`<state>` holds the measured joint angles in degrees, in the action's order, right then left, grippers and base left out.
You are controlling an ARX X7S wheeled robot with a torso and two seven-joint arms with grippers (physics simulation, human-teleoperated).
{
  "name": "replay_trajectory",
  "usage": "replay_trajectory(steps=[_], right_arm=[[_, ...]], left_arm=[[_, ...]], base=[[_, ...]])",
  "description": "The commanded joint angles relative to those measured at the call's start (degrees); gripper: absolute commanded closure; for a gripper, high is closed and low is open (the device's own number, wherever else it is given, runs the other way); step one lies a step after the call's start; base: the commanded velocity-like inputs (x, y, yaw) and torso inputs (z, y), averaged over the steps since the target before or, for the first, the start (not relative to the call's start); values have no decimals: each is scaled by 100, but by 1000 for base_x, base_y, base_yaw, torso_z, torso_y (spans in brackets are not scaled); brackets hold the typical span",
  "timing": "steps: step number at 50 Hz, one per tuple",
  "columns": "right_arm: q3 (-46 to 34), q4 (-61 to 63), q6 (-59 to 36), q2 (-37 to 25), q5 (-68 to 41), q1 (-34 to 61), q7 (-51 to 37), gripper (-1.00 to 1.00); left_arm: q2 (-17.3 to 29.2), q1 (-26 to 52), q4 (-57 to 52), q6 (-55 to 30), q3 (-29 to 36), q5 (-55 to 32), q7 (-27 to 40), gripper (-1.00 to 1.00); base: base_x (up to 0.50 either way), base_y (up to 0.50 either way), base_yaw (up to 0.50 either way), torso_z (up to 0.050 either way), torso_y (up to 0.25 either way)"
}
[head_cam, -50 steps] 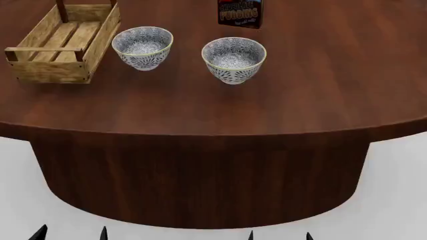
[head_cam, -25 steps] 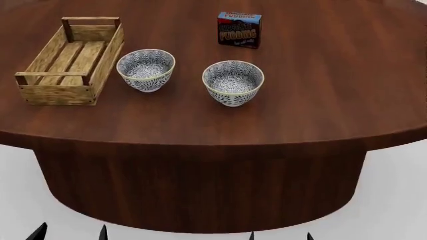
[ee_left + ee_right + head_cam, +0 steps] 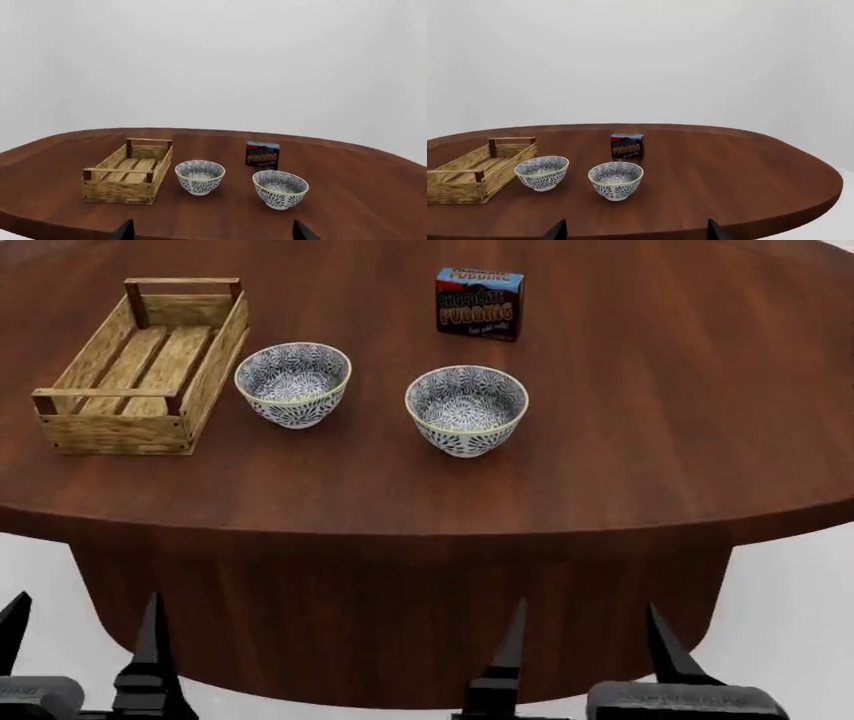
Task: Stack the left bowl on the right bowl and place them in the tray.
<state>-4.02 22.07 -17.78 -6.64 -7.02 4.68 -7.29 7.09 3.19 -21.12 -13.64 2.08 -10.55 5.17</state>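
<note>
Dark pudding box [image 3: 479,303] upright on brown round table [image 3: 641,440]

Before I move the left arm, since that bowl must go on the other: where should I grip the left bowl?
Take the left bowl by its rim, coming from above with one finger inside and one outside. It stands upright and open, so the thin wall is the easy hold. I would pick the near edge: the tray sits close on its far-left side.
</note>
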Motion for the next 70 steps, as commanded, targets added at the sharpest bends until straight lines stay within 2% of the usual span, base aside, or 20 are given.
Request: replay_trajectory(steps=[1,9,20,26,28,30,31,43,45,51,70], right_arm=[[84,1601,-1689,-267,-233,806,-206,-100],[296,1993,-2216,-358,-454,1226,-249,-100],[191,1728,-1818,-449,-342,1107,-235,-100],[154,1645,-1665,-480,-318,1025,-235,-100],[108,1644,-1636,-489,-297,1000,-238,-100],[66,1600,-1586,-514,-248,966,-248,-100],[93,1595,-1567,-510,-275,960,-245,-100],[138,1682,-1570,-528,-362,962,-296,-100],[113,1682,-1583,-540,-349,970,-305,-100],[61,1657,-1597,-552,-358,986,-316,-100],[16,1611,-1577,-593,-379,992,-397,-100]], left_arm=[[264,844,-1590,-1632,-214,-312,477,-100],[408,1087,-1706,-1800,-245,-322,522,-100],[573,905,-1491,-1406,-85,-193,403,-100],[608,908,-1584,-1521,-265,-407,394,-100],[543,938,-1633,-1637,-477,-722,371,-100],[612,982,-1631,-1752,-444,-605,464,-100],[612,932,-1613,-1539,-457,-594,408,-100],[690,922,-1601,-1593,-361,-572,462,-100],[764,928,-1600,-1601,-210,-292,575,-100],[767,946,-1605,-1619,-144,-195,671,-100],[843,891,-1634,-1498,-43,-215,637,-100]], base=[[0,0,0,50,0],[0,0,0,50,0],[0,0,0,50,0],[331,193,0,50,0],[445,342,0,50,0],[441,352,0,47,0],[445,352,0,0,0],[443,358,0,0,0],[443,363,0,0,0],[443,364,0,0,0],[442,367,0,0,0]])
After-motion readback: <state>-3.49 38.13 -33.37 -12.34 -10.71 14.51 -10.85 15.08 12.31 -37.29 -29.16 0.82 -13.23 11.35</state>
